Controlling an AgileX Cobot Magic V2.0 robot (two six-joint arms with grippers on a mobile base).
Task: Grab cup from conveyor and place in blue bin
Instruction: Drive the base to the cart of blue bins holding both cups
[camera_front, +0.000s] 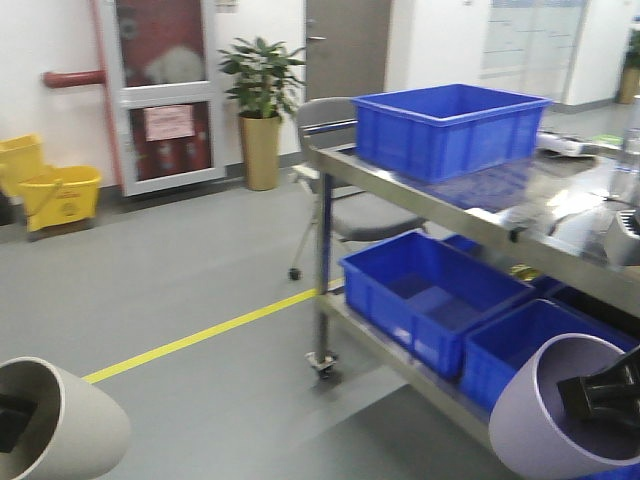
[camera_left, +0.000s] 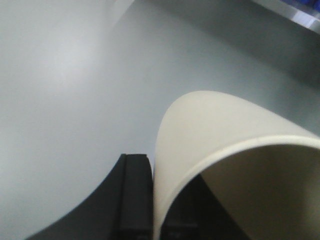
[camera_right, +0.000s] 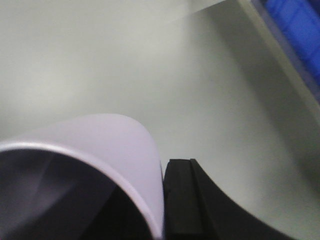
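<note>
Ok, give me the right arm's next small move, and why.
Probably lift the right gripper, shut on the lilac cup, upward first. The cup hangs lower than the blue bin, which stands atop the steel cart, so it must clear the top shelf's edge.

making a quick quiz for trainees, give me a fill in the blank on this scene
1. The left cup, pinched at its wall by the jaws of the left gripper, is ___ in colour.
2. The right cup, held the same way by the right gripper, is ___ in colour.
3. The large blue bin stands on the ___ shelf of the steel cart.
4. The mop bucket by the wall is ___.

Missing words: cream; lilac; top; yellow.
</note>
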